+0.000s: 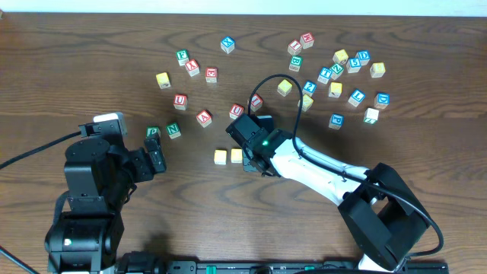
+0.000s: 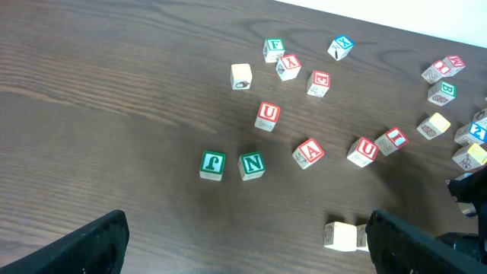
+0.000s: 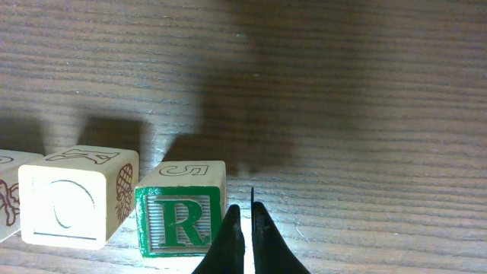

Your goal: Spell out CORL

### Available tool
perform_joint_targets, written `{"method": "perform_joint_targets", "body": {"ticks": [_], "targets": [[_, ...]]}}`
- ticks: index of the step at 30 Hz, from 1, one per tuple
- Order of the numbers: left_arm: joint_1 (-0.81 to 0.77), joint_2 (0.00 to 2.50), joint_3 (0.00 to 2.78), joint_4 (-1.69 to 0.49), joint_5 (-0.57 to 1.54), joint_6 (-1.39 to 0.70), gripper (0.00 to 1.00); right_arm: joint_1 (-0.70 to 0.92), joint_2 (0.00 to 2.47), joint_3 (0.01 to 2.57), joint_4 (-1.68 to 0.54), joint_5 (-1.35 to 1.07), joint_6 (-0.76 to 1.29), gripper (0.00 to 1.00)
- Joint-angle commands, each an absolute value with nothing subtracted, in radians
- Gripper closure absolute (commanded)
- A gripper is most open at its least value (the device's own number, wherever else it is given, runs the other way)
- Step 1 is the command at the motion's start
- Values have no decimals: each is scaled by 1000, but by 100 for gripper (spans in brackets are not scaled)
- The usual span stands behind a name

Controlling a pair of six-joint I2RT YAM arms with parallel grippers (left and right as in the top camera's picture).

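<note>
Green-framed R block (image 3: 183,221) sits on the wood table (image 3: 342,91), last in a short row. The O block (image 3: 76,205) is just beside it on its left, and a third block (image 3: 6,199) is cut off by the frame edge. The right gripper (image 3: 243,228) is pinched closed on nothing, its tips just beside the R block's right edge; whether they touch is unclear. The left gripper (image 2: 245,224) hangs spread wide and empty over bare wood, near the N block (image 2: 252,164). Other loose blocks (image 1: 342,68) lie scattered farther back.
</note>
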State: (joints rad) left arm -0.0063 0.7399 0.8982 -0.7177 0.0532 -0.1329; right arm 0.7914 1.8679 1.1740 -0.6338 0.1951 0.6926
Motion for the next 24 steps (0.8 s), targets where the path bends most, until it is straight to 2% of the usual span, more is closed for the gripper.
{"method": "perform_joint_targets", "body": {"ticks": [1,24], "targets": [[-1,737,922,-718,44,-124,2,806,1859,1164,-631,218,722,99],[-1,737,922,-718,44,-124,2,849,1859,1163,-669,236,762,99]]}}
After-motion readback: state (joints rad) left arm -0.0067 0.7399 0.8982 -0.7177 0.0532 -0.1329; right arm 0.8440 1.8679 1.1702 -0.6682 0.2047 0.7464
